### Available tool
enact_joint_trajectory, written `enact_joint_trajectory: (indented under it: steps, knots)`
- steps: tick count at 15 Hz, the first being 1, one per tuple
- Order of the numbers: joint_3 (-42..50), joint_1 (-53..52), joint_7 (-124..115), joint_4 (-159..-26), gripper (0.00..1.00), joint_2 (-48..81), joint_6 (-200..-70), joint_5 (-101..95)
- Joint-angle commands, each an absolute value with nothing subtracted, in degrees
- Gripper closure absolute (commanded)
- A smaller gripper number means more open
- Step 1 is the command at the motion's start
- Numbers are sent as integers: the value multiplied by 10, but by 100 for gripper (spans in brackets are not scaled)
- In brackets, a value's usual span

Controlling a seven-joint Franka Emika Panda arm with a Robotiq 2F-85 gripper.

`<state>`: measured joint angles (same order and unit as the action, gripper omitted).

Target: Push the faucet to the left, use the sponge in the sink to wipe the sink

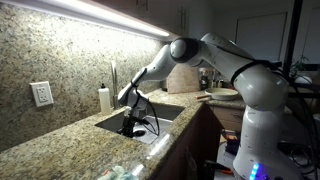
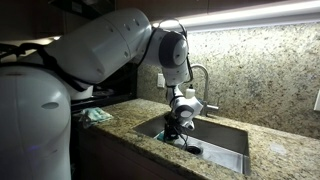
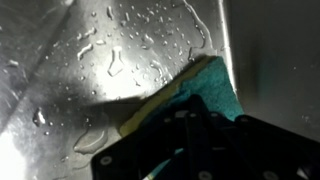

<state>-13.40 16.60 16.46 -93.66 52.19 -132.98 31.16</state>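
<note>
Your gripper (image 3: pixel 196 120) is clenched on the sponge (image 3: pixel 207 88), low inside the wet sink (image 3: pixel 90 60), close beside its wall.

No text, label, brand, number or sign can be read in any view. The white bottle (image 1: pixel 104 99) and the wall outlet (image 1: pixel 41 94) are too small to show any lettering.

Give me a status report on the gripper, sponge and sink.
Gripper down in the sink, shut on the sponge. Sponge against the wet sink floor. Nothing seen in the way.
</note>
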Motion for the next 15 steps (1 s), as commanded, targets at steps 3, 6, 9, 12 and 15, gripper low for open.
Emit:
enact_joint_trajectory:
  steps: [3,6,9,12,15]
  knots:
    - [-94,169,153,-1018,100,503,-1352,331]
    - [-67,172,141,-1033,100,491,-1358,340]
    - [-37,175,127,-1044,100,480,-1359,336]
    - [-8,180,117,-1042,100,477,-1366,331]
    - [21,190,105,-1027,100,481,-1367,327]
